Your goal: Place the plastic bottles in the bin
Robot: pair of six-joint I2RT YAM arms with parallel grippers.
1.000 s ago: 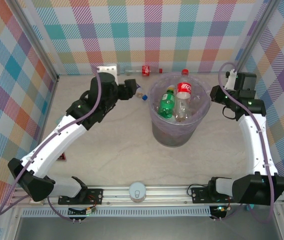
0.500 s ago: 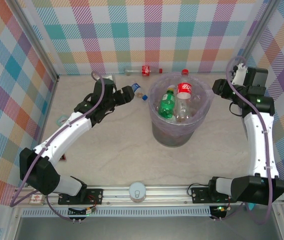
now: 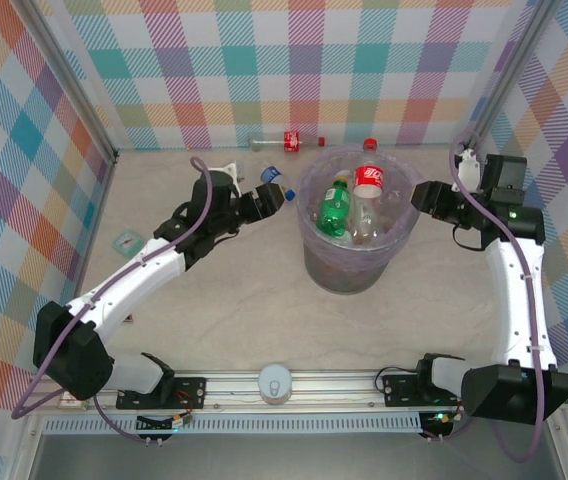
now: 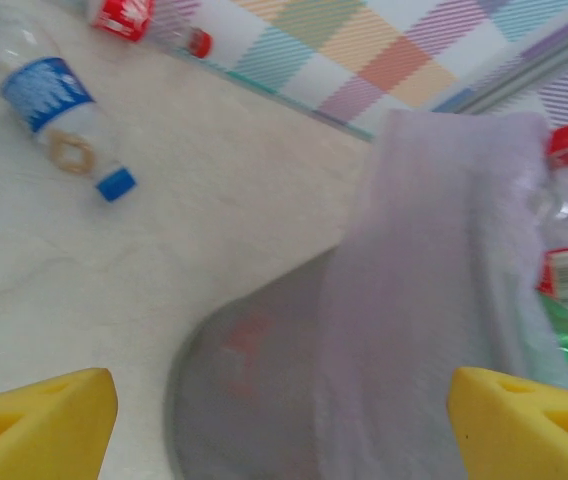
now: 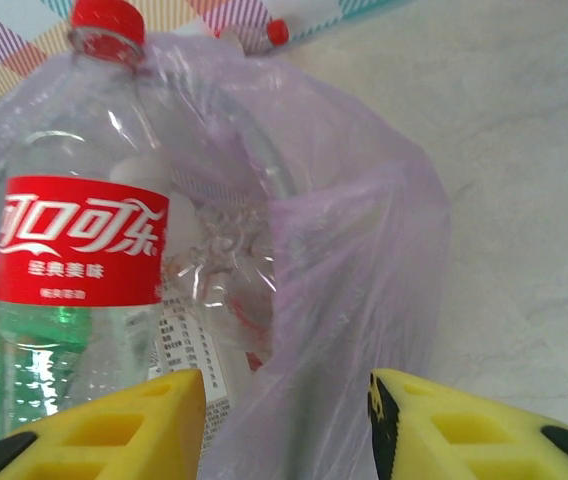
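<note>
The bin, grey with a lavender bag, stands mid-table. Inside it, a red-labelled bottle stands beside a green bottle. A blue-labelled bottle lies on the table left of the bin. Another red-labelled bottle lies along the back wall. My left gripper is open just left of the bin, short of the blue-labelled bottle, with nothing in it. At the bin's right rim my right gripper is open, a fold of the bag between its fingers.
A small teal packet lies at the left of the table. A red cap shows behind the bin by the back wall. Checked walls close the back and both sides. A white round object sits on the front rail.
My left gripper has opened wider and shifted slightly toward the bin. My right gripper has gone from shut to open, swung out and come back to the bin's right rim.
</note>
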